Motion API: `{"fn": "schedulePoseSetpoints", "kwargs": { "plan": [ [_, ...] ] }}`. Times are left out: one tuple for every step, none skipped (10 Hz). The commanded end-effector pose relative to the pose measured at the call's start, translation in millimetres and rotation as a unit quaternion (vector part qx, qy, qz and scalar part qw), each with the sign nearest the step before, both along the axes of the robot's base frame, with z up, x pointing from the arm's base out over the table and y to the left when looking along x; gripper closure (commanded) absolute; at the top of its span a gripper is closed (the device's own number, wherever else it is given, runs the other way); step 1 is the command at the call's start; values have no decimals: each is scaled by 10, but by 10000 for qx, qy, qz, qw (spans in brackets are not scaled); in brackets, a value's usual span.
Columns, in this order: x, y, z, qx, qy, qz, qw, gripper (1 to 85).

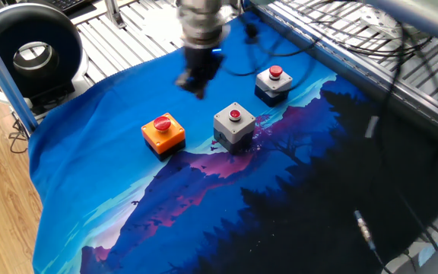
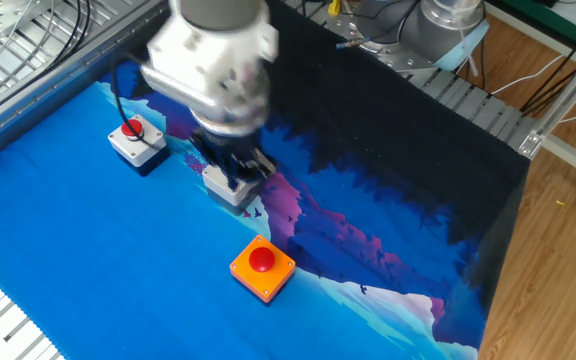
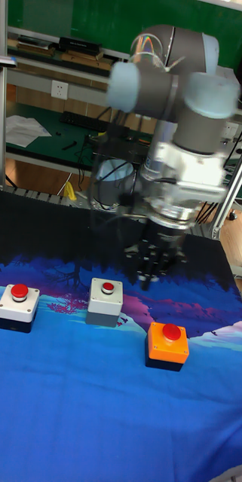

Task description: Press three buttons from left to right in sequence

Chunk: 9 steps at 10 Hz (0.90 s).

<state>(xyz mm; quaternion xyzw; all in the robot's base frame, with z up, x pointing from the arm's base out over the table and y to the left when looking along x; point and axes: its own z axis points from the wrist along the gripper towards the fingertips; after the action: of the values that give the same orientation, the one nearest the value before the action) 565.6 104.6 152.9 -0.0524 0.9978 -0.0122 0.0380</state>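
I see the orange box (image 1: 163, 133) w/ red button. Beside it, the grey box (image 1: 234, 125), red button too. Past the grey one, the white box (image 1: 272, 84) on dark base, red top. Cloth (image 1: 112, 190) under them: bright blue, fading to purple mountains & black tree silhouettes.
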Motion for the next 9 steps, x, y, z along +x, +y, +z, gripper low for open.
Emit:
{"fn": "schedulePoseSetpoints", "kwargs": {
  "plan": [
    [266,701,-135,46,-263,-366,9990,847],
    [310,757,-243,65,-236,-261,9994,847],
    [363,773,-336,200,-176,-82,9996,847],
    [433,774,-443,391,-176,-1,9991,847],
    [476,658,-501,282,-222,16,9994,847],
    [459,590,-511,175,-191,10,9997,847],
    [472,550,-528,147,-213,65,9996,847],
    [489,532,-569,194,-221,124,9995,847],
    [448,501,-613,202,-152,139,9996,847]
  ]
}}
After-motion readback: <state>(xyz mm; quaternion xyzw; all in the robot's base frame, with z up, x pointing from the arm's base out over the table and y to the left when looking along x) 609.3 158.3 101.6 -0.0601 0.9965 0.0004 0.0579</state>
